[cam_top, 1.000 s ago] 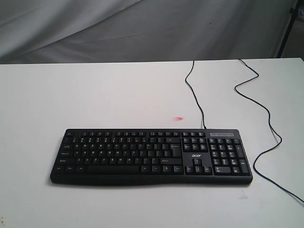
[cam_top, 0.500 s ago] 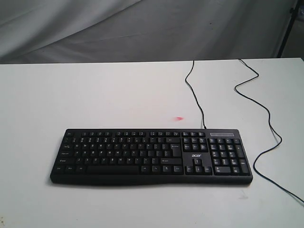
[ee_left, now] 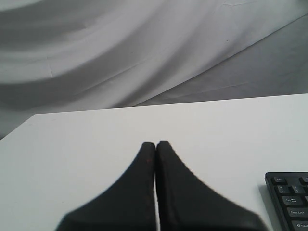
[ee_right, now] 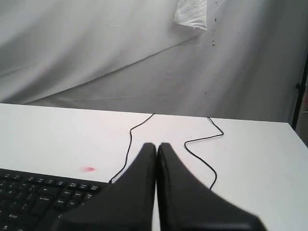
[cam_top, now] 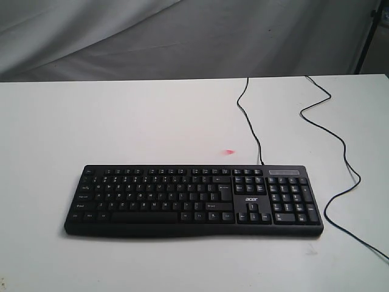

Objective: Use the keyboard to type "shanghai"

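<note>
The black keyboard point(cam_top: 193, 201) with white-lettered keys and a number pad lies flat on the white table point(cam_top: 121, 121), near its front. Neither arm shows in the exterior view. In the left wrist view my left gripper point(ee_left: 155, 144) is shut with nothing in it, over bare table, and one corner of the keyboard point(ee_left: 290, 202) shows at the picture's edge. In the right wrist view my right gripper point(ee_right: 157, 145) is shut and empty too, with part of the keyboard point(ee_right: 33, 197) beside it.
The keyboard's thin black cable point(cam_top: 250, 125) runs from its back edge to the table's far edge and loops back along the right side point(cam_top: 340, 182). A small pink mark point(cam_top: 229, 151) lies behind the keyboard. Grey cloth point(cam_top: 182, 36) hangs behind the table.
</note>
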Controlling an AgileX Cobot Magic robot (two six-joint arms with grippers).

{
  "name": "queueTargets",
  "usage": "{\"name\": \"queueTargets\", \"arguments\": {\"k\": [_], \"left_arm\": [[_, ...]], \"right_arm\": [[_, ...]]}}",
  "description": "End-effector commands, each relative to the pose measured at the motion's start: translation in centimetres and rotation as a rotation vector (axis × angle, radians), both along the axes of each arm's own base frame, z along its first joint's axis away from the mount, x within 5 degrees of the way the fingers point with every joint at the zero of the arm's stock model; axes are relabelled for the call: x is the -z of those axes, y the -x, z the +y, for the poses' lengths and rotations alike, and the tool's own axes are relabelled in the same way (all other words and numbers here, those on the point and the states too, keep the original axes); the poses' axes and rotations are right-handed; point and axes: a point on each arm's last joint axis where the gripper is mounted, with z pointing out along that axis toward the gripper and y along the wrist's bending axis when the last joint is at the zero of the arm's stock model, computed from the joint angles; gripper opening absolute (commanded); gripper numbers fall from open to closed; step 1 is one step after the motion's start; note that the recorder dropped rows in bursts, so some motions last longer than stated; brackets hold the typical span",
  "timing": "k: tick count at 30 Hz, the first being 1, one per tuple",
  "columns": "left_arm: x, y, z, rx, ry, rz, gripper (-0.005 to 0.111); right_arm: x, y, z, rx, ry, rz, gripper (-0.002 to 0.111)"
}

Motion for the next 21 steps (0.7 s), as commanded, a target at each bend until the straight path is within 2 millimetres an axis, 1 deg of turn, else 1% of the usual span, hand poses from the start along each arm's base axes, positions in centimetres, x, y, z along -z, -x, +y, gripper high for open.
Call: {"name": "queueTargets", "arguments": {"k": [1, 3, 6, 13, 21], "left_arm": [[0.2, 0.0, 0.0, 0.004, 0.004, 0.005, 0.001], [0.2, 0.0, 0.0, 0.004, 0.004, 0.005, 0.001], [0.2, 0.0, 0.0, 0.004, 0.004, 0.005, 0.001], [0.2, 0.0, 0.0, 0.004, 0.004, 0.005, 0.001], [0.2, 0.0, 0.0, 0.004, 0.004, 0.005, 0.001]], "right_arm": [[1.5, -0.3, -0.1, 0.015, -0.025, -0.013, 0.000], [1.4, -0.3, -0.1, 0.016, -0.023, -0.024, 0.000], [1.7, -0.3, -0.1, 0.012, -0.031, 0.014, 0.000], [2.2, -0.2, 0.1, -0.002, -0.103, 0.058, 0.000], [3.1, -0.1, 0.1, -0.008, -0.053, 0.165, 0.000]]}}
